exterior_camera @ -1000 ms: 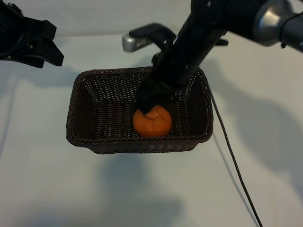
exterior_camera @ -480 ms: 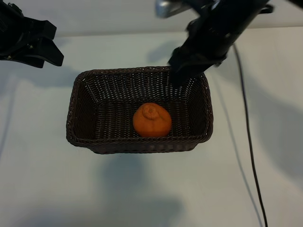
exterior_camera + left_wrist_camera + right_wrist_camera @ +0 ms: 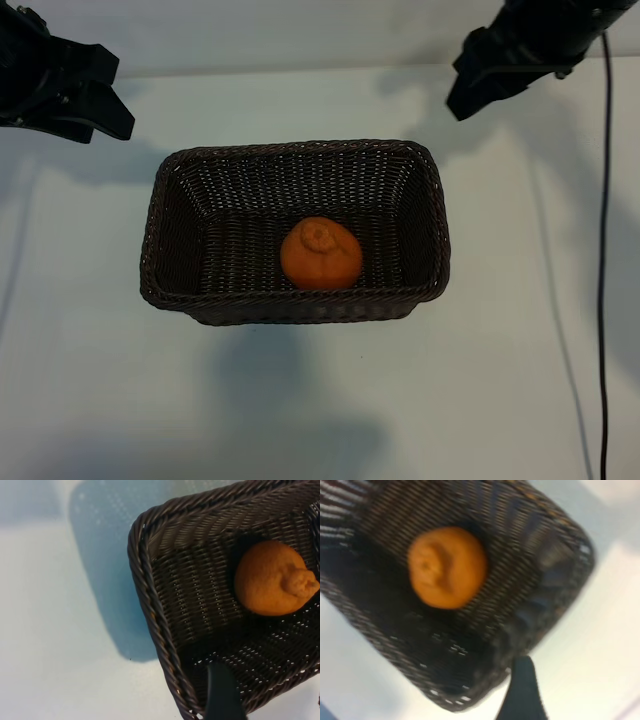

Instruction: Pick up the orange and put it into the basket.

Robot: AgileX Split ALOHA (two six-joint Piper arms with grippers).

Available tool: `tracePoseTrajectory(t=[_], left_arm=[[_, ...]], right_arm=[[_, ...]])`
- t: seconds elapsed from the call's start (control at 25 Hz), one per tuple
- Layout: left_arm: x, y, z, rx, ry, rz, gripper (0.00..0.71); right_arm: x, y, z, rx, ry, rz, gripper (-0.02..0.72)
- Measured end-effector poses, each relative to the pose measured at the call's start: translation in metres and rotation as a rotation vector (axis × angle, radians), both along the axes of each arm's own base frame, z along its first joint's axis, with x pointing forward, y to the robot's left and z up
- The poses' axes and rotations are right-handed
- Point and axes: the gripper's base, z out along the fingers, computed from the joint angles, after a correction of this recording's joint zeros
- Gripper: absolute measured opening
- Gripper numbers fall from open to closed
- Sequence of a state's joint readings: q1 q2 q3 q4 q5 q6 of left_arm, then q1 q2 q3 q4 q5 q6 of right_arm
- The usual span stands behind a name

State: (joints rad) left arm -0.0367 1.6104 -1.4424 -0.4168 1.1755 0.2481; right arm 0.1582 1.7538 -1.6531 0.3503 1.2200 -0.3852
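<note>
The orange (image 3: pixel 320 255) rests knob-up on the floor of the dark brown wicker basket (image 3: pixel 150 240), near its front wall, and nothing touches it. My right gripper (image 3: pixel 458 80) hovers high beyond the basket's back right corner, open and holding nothing. My left gripper (image 3: pixel 122 95) stays parked at the back left, open and also holding nothing. The left wrist view shows the orange (image 3: pixel 272 580) inside the basket (image 3: pixel 150 595) past one dark finger (image 3: pixel 222 695). In the right wrist view the orange (image 3: pixel 447 567) lies in the basket (image 3: pixel 545 565), well away from one finger (image 3: pixel 522 690).
A thin black cable (image 3: pixel 603 250) runs down the white table on the right. Bare white tabletop (image 3: pixel 300 400) surrounds the basket on all sides.
My right gripper has risen out of the basket and drawn back to the back right, leaving the orange lying inside. The left arm has not moved.
</note>
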Motion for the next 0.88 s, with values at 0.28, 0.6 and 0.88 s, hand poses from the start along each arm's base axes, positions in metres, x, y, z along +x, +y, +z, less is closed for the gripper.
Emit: tracePoseTrajectory(t=[0.28,0.6,0.88], left_arm=[[0.000,0.000,0.000,0.001,-0.003,-0.006,0.487],[0.000,0.000,0.000,0.001,-0.003,-0.006,0.487],[0.000,0.000,0.000,0.001,-0.003,-0.006,0.487]], right_arm=[[-0.006,-0.013,-0.019,-0.057,0.058,-0.016,0.529],[-0.013,-0.051,-0.033,-0.035,0.120,-0.114,0.483],[-0.016,-0.069,-0.022,0.041,0.100,-0.186,0.420]])
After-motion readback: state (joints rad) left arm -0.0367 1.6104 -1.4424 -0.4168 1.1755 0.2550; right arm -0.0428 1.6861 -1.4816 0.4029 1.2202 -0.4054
